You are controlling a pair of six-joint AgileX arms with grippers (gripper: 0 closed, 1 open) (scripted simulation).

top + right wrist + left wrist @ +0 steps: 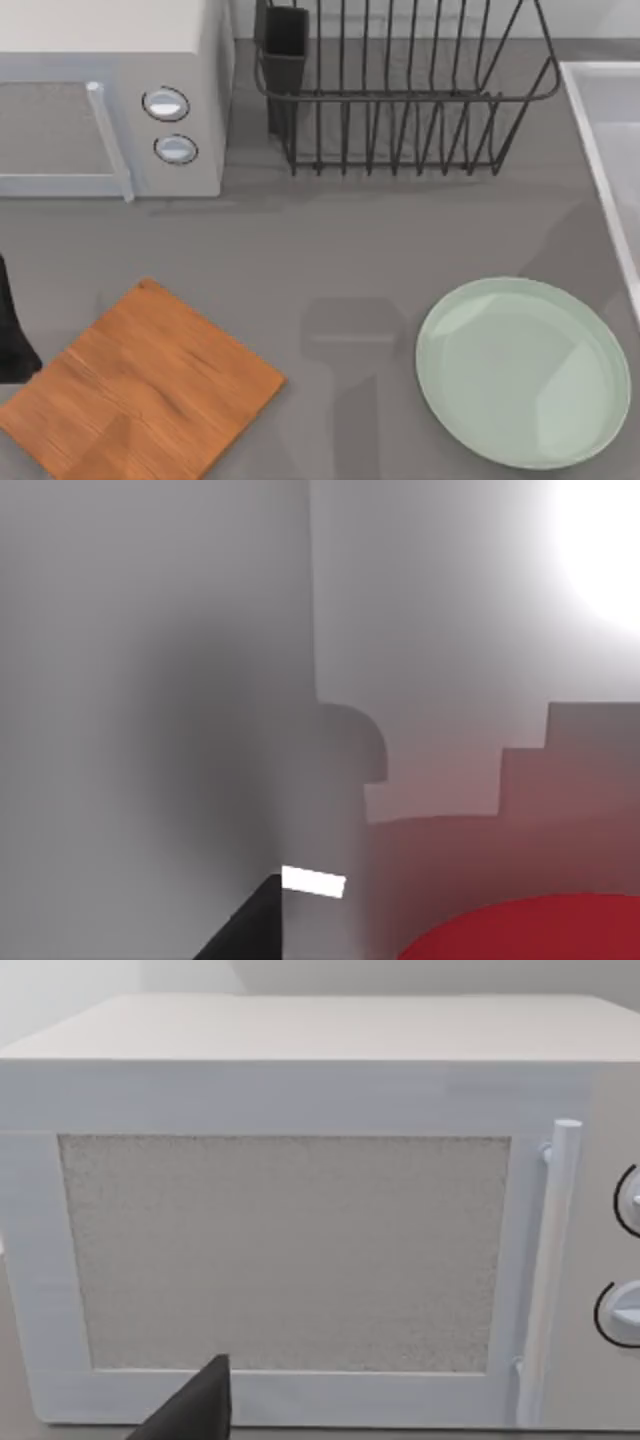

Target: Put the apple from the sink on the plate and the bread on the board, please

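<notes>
The apple (520,930), cut off at the frame edge, lies close under the right gripper (260,920), whose grip state I cannot tell. The plate (470,420) at four o'clock and the board (140,390) at eight o'clock sit bare; the sink (600,150) rim is at three.

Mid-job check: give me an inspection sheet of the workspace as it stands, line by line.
Surface: grey table, bare between board and plate.
Job's things: board at left front, nothing on it; plate at right front, nothing on it; sink rim at right edge; apple close under the right wrist camera; bread nothing seen.
Clutter: microwave back left, door shut; black dish rack back centre.
Grippers: left tool facing the microwave; right tool near the apple.
Cables: nothing seen.
Surroundings: nothing seen.
</notes>
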